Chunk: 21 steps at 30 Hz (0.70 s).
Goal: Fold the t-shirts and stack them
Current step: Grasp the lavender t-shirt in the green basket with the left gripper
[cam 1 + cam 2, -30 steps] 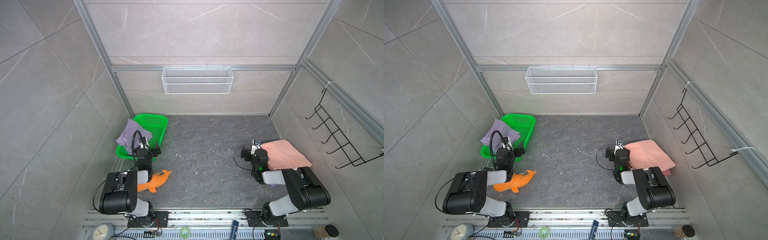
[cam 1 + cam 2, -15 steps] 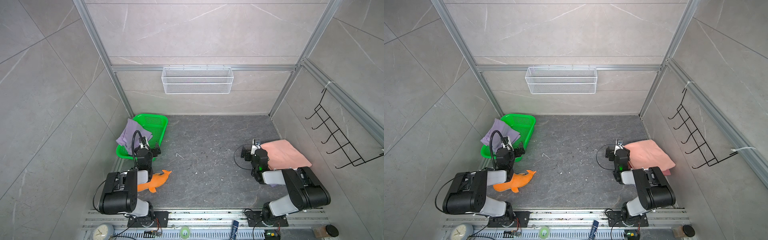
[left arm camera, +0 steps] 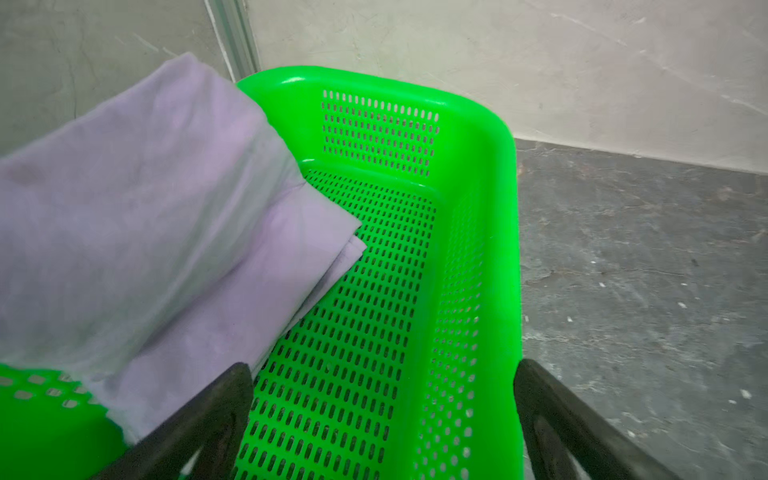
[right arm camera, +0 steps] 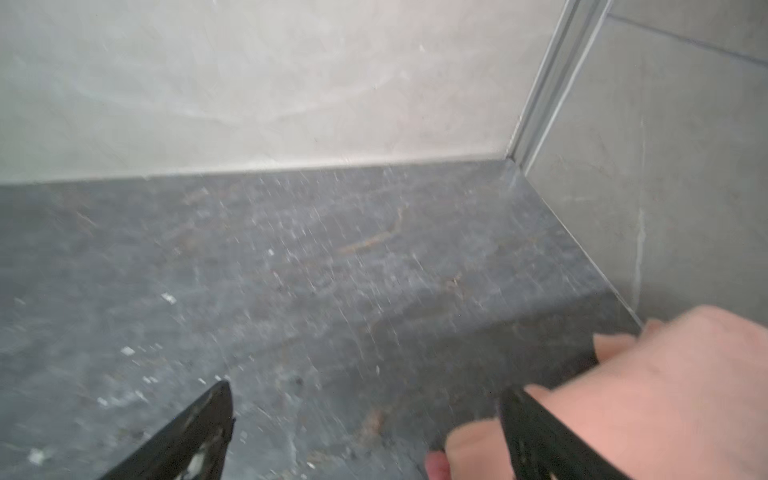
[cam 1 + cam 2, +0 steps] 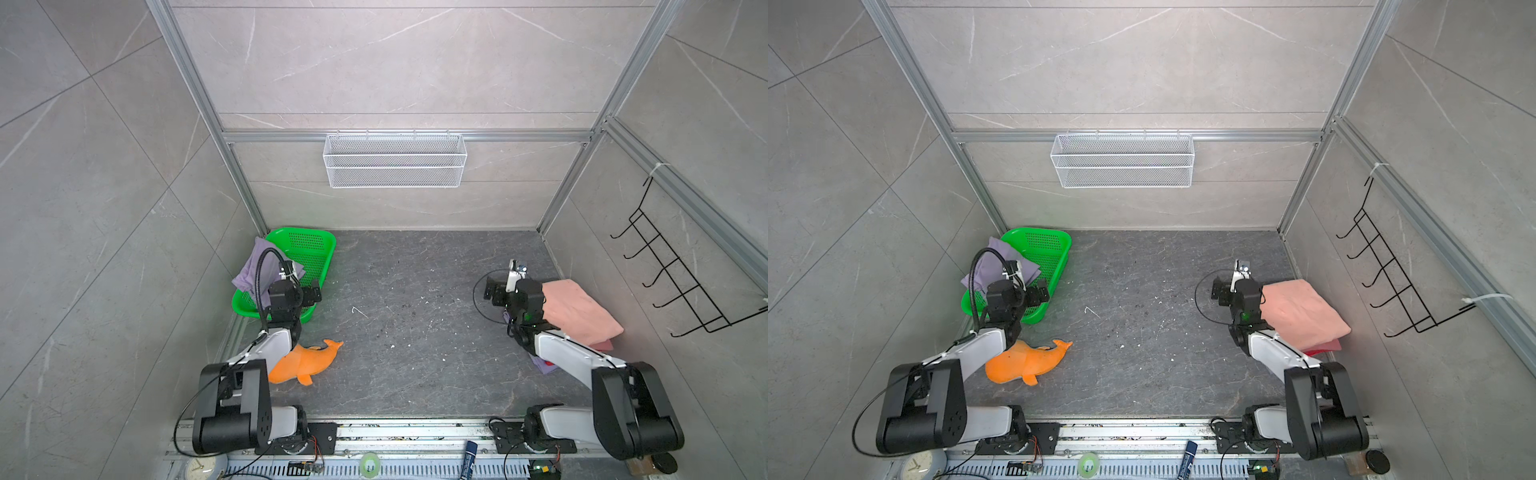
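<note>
We hold both pairs of fingers released and spread wide, with nothing between them.

Our left gripper [image 3: 382,424] hovers over the green perforated plastic basket [image 3: 507,249]. 1 black finger [image 3: 208,415] sits at the hem of the loosely folded lilac-purple cloth t-shirt [image 3: 145,228], though we cannot tell if it touches. The other finger hangs outside the basket, so the basket's long wall runs between the 2. The shirt lies beside and ahead of the near finger, draped over the basket's rim. We judge it to be the 1 garment left to fetch, and the wide spread suits a pinch on its bunched edge.

Our right gripper [image 4: 365,432] points over the bare dark grey stone-look tabletop [image 5: 415,311]. Just beside its outer finger lies the folded salmon-pink cloth t-shirt [image 4: 644,395]. It tops a stack showing a red shirt edge [image 5: 1327,345] and a lilac shirt corner [image 5: 542,365] beneath. The wrist view is blurred, so contact there is unclear. The stack hugs the wall, which we judge keeps the table ahead of both pairs of fingers free for folding.

The orange plush dolphin [image 5: 303,361] lies behind the left fingers, beside that arm, apart from the work
</note>
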Available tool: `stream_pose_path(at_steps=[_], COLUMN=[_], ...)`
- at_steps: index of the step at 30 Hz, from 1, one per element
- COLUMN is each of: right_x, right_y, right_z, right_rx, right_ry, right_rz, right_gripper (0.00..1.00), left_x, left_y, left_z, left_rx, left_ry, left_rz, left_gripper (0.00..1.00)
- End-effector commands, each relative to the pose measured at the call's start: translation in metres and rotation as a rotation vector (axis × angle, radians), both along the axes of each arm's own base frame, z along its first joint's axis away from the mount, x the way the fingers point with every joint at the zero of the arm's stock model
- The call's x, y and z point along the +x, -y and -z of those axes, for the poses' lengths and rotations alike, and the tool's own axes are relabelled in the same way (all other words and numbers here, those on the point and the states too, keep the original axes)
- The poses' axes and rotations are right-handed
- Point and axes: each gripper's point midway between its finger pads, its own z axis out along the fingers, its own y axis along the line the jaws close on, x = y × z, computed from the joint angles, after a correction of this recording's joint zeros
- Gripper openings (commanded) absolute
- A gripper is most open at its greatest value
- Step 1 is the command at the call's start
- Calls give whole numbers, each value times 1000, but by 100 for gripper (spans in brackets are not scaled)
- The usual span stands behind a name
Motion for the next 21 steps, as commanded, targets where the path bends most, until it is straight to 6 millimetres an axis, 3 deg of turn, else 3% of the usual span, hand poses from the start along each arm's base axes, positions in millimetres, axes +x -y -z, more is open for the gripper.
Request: stream_pose_path(at_steps=[1, 7, 11, 14, 17, 19, 21], right_x=[-7, -2, -6, -17, -26, -19, -15], right_y=[-31, -110, -185, -233, -264, -268, -267], right_z=[-22, -79, -88, -94, -108, -116, -112], right_rx=[154, 401, 613, 610, 565, 610, 587], right_ry=[-53, -92, -188, -209, -169, -150, -220], right_rz=[-55, -152, -261, -317, -371, -347, -300], right_gripper=[100, 99, 99, 100, 100, 100, 99], left_x=[-11, -21, -28, -36, -37, -31, -25], left_y=[17, 54, 92, 113, 129, 138, 136], left_z=[-45, -100, -96, -89, -96, -98, -91], left_rx=[-75, -360, -550, -616, -599, -637, -671], left_ry=[-50, -87, -188, -250, -218, -175, -209], left_rz=[36, 31, -15, -55, 5, 62, 50], left_gripper=[100, 100, 100, 100, 100, 100, 100])
